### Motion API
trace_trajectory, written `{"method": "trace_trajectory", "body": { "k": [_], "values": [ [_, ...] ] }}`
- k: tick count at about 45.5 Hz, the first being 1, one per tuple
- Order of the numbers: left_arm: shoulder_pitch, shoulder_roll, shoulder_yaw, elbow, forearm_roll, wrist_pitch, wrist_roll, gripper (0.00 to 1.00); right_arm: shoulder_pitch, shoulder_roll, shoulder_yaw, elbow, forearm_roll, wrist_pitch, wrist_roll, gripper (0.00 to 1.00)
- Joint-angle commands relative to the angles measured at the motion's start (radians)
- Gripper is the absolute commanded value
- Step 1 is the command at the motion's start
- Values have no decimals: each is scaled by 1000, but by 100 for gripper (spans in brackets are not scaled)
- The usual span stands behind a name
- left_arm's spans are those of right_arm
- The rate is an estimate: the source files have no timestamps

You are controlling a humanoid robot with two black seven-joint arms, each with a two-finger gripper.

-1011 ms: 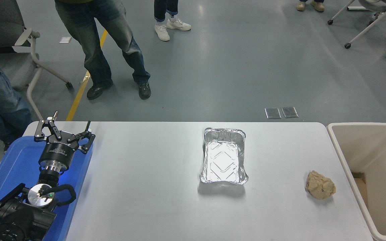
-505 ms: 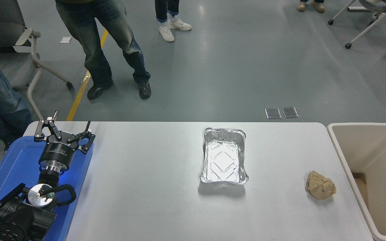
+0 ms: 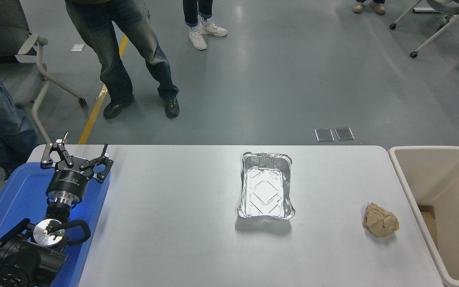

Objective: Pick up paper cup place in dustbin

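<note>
Wide white worktop [image 3: 181, 239] fills the view, and at its right edge stands the big cream-beige dustbin [image 3: 420, 181], open mouth up, a brown patch showing low inside it. Over at the left, the blue tray [image 3: 10, 199] lies along the worktop's edge, and the left arm [image 3: 26, 255] sits above it at the lower left, its left gripper [image 3: 77, 156] pointing away with the jaws spread wide and nothing between them. The right arm and its gripper are out of view. Near the middle, a rectangular foil tray [image 3: 266, 190] rests flat, shiny base up to the light, well apart from the bin. Between the two, nearer the bin, the crumpled tan paper ball [image 3: 380, 220] sits on the worktop. The paper cup itself can't be made out anywhere on the worktop or in the visible part of the bin. Beyond the far edge, legs in jeans [image 3: 130, 59] stand on the grey floor
</note>
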Motion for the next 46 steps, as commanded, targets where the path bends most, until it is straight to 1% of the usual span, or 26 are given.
{"method": "trace_trajectory", "body": {
  "k": [1,4,7,11,15,18,22,26,34,41,44,45,46],
  "values": [
    [0,0,0,0,2,0,0,99,252,-52,-270,151,-95,4,92,100],
    [0,0,0,0,2,0,0,99,371,-83,-359,262,-100,6,102,100],
    [0,0,0,0,2,0,0,99,501,-89,-427,377,-114,6,102,100],
    [0,0,0,0,2,0,2,99,674,-91,-502,547,-166,18,103,100],
    [1,0,0,0,2,0,0,99,811,-76,-530,690,-251,41,103,100],
    [1,0,2,0,2,0,2,99,888,-43,-530,782,-320,57,103,100],
    [1,0,2,0,2,0,2,99,974,4,-541,882,-368,95,103,100],
    [1,0,2,0,2,0,2,99,1053,75,-570,951,-368,147,103,100],
    [1,0,2,0,2,0,2,99,1201,181,-627,1150,-367,273,105,100],
    [1,0,0,0,2,0,0,99,1303,242,-662,1317,-362,339,106,100],
    [1,0,0,0,0,0,0,99,1349,260,-674,1365,-361,383,125,100],
    [1,0,0,0,2,0,0,99,1372,263,-677,1388,-361,423,143,100],
    [1,0,0,0,0,0,2,99,1386,265,-682,1402,-361,452,152,100]
  ]
}}
